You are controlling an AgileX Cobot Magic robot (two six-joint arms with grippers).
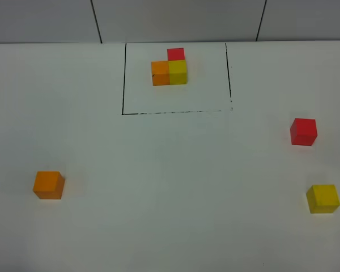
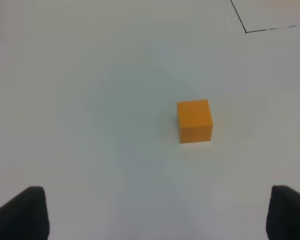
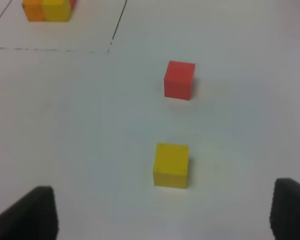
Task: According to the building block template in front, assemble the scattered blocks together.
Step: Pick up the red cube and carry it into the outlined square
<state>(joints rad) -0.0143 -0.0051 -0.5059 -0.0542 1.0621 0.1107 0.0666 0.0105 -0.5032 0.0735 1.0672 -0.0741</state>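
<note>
Left wrist view showed the left hand (image 2: 155,216) spread wide, its two dark fingers (image 2: 24,215) standing far apart at either side of the picture. Ahead of that gap, and a little toward one finger, the orange cube (image 2: 194,120) sat flat on the white surface (image 2: 90,100), well clear of both fingers. A corner of the black frame (image 2: 246,31) lay beyond it.

In the right wrist view the right hand (image 3: 160,210) was likewise wide open. The yellow cube (image 3: 171,165) rested on the surface just ahead of the gap, touching neither finger, and the red cube (image 3: 179,80) sat farther out, apart from the yellow one.

From the exterior high view, the orange cube lay alone near the left edge, toward the near left corner. The red and yellow cubes lay close to the right edge, the yellow one nearer the near right corner. The template cluster (image 1: 170,69) stood by the middle of the far edge inside the black frame: orange and yellow joined side by side, with red joined to the yellow on the far side. All three loose cubes were outside the frame.
</note>
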